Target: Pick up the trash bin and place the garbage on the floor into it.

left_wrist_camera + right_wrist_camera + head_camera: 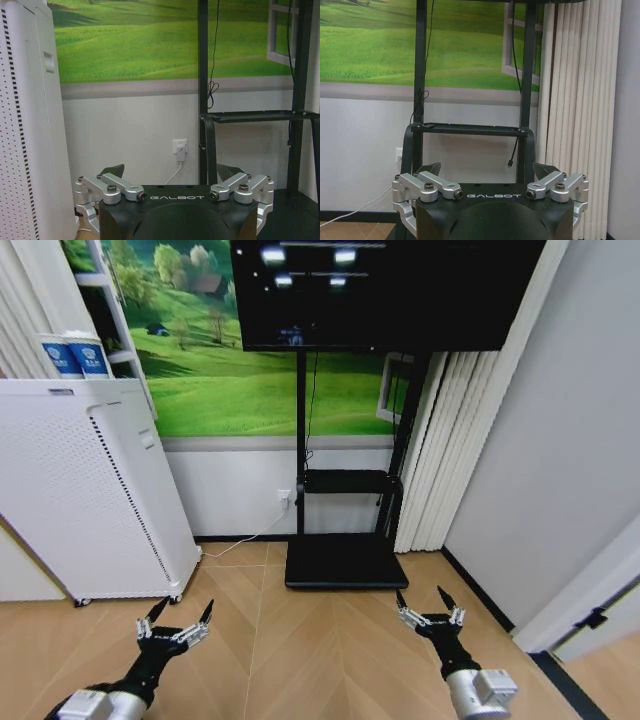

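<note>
While both arms reach forward low over the floor (300, 640), the left gripper (178, 617) hangs with fingers spread wide, gripping nothing, near the white air purifier (90, 490) at its left. Bare herringbone boards lie between it and the right gripper (427, 598), likewise splayed and empty. Ahead stands a black TV stand (345, 560) against the wall; pale vertical blinds (450, 440) and a grey wall close the right side.
</note>
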Robot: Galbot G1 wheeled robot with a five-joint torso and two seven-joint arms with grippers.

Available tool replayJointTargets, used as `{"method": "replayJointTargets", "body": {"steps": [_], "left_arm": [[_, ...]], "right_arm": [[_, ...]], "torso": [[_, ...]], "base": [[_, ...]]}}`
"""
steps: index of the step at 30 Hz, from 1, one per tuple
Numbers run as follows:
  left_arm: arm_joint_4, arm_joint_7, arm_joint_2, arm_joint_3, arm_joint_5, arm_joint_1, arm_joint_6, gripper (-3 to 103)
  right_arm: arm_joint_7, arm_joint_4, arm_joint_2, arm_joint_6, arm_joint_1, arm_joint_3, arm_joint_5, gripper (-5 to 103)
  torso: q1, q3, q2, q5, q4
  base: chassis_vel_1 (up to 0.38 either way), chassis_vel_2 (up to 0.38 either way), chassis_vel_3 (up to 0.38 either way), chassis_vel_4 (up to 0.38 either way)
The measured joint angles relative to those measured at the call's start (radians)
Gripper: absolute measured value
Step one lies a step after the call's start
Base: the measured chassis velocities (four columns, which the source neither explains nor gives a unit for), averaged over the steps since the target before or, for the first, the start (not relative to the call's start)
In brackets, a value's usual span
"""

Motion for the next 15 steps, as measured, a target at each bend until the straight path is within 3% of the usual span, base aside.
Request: {"method": "replayJointTargets", "body": {"steps": [13,14,15], "left_arm": [[0.0,0.0,0.0,0.0,0.0,0.0,0.0,100],[0.0,0.0,0.0,0.0,0.0,0.0,0.0,100],[0.0,-0.001,0.0,0.0,0.0,0.0,0.0,100]], "right_arm": [[0.0,0.0,0.0,0.0,0.0,0.0,0.0,100],[0.0,0.0,0.0,0.0,0.0,0.0,0.0,100],[0.0,0.0,0.0,0.0,0.0,0.0,0.0,100]], "torso": [[0.015,0.029,0.043,-0.0002,-0.0001],[0.015,0.029,0.044,-0.0014,0.0],[0.016,0.031,0.046,0.0,0.0]], "base": [[0.087,0.086,-0.09,-0.087],[0.078,0.102,-0.108,-0.048],[0.078,0.017,-0.036,-0.048]]}}
